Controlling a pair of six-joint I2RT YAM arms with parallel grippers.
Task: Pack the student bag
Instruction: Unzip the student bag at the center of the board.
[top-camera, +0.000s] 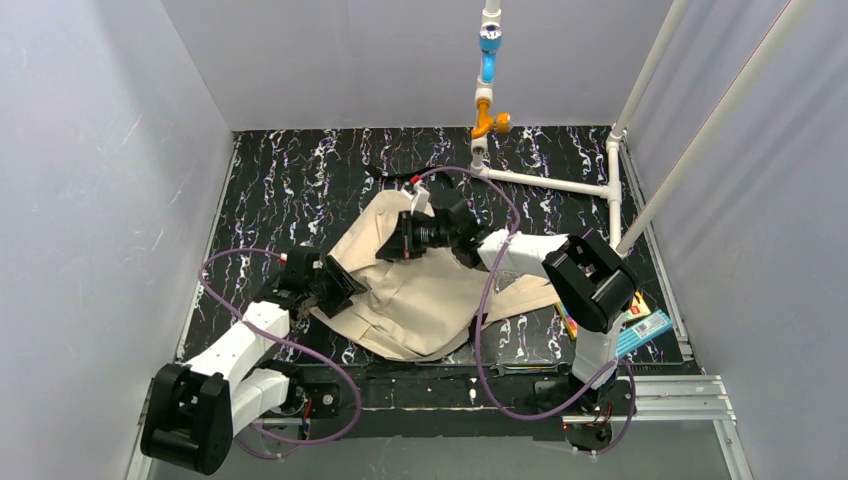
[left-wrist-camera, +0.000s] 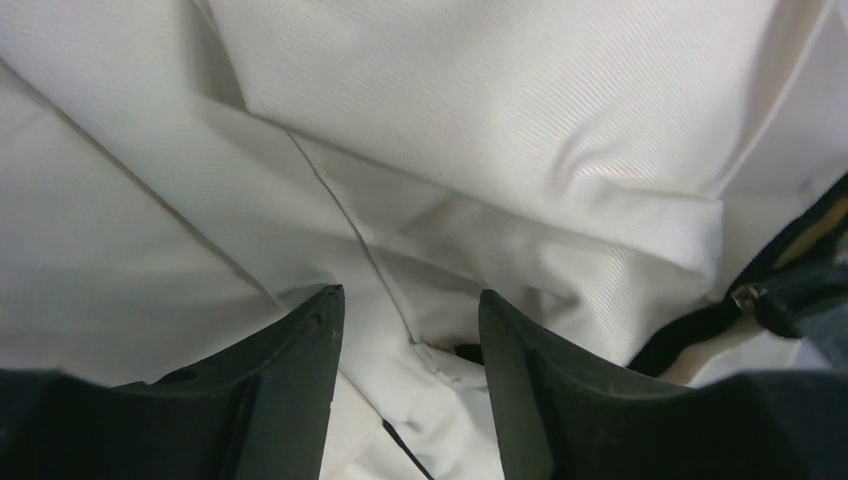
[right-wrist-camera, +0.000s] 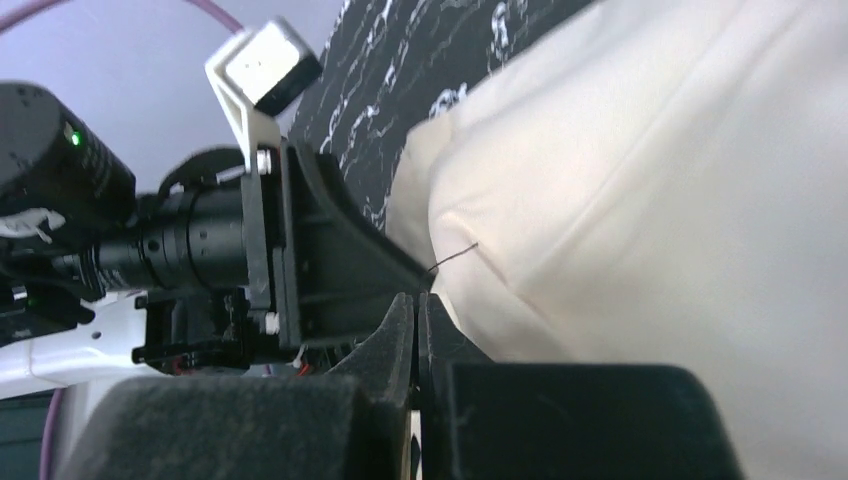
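The student bag, a large beige soft fabric backpack, lies flat and rumpled at the middle of the black table with white marbling, its rounded end towards the far side. Both of my arms reach onto it.

My left gripper is at the bag's left edge. Its two black fingers stand apart, tips down against the pale cloth, with a creased fold and a seam running up through the gap between them. They are spread, not closed on anything. Just to the right of them, in the left wrist view, a black zipper with a small metal pull curves along the fabric.

My right gripper is over the bag's upper part, pointing to the left. Its fingers are pressed together with no gap. They lie right beside a beige edge of the bag, but I cannot tell whether any cloth is caught between them. A thin dark thread sticks out of the fabric just past the tips.

To the right, partly under my right arm, lie a few colourful flat items, apart from the bag. Purple cables loop around both arms. At the far edge stands a white pipe frame with a blue fitting and an orange fitting.
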